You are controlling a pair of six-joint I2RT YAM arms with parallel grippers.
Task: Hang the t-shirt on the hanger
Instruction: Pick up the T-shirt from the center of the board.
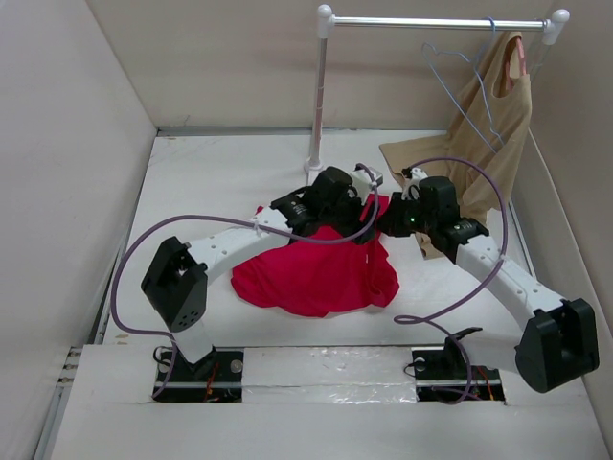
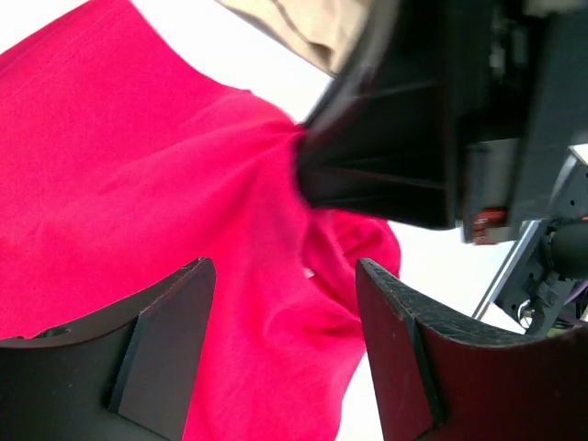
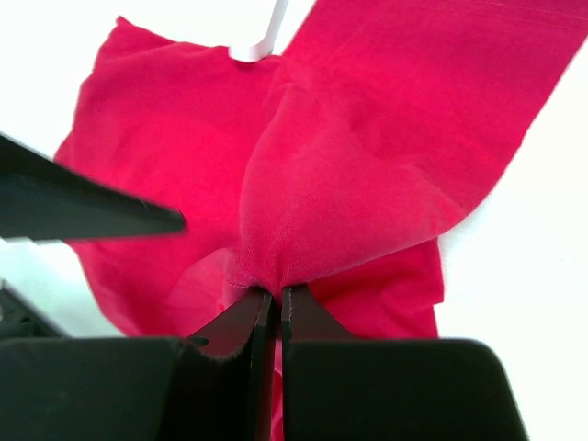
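Note:
The red t-shirt lies bunched on the white table, mid-centre. My right gripper is shut on a fold of the t-shirt at its right upper edge and lifts it slightly. My left gripper is open, its fingers either side of red cloth, close to the right gripper's black body. The pale blue hanger hangs from the rail at the back right, in front of a beige garment.
A white clothes rail on a post stands at the back. The beige sleeveless garment hangs on a pinkish hanger at its right end and drapes onto the table. Walls close both sides.

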